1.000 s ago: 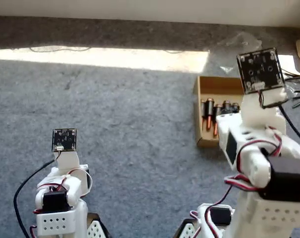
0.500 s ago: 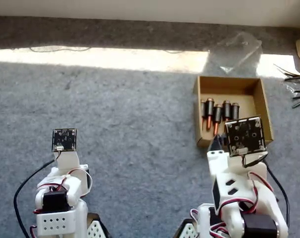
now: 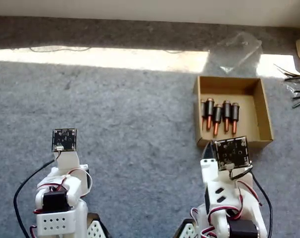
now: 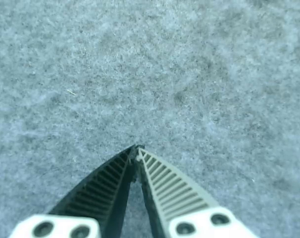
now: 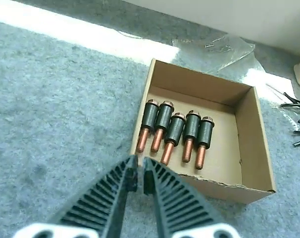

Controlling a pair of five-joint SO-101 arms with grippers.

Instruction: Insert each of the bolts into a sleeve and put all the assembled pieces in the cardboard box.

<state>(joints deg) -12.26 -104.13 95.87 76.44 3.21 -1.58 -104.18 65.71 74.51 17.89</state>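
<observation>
The right pincer (image 5: 139, 160) and left pincer (image 4: 136, 148) are pressed together, holding nothing. Five sleeved bolts (image 5: 175, 130) lie in the cardboard box (image 5: 251, 139), just ahead of the right pincer. Swinging low might knock the box.

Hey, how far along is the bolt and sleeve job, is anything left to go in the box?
Done: five copper bolts in black sleeves lie side by side inside the open cardboard box. In hand: nothing. The left gripper and the right gripper are both shut and empty over the grey carpet. Left: probably nothing, since every piece I can see is assembled and boxed.
</observation>
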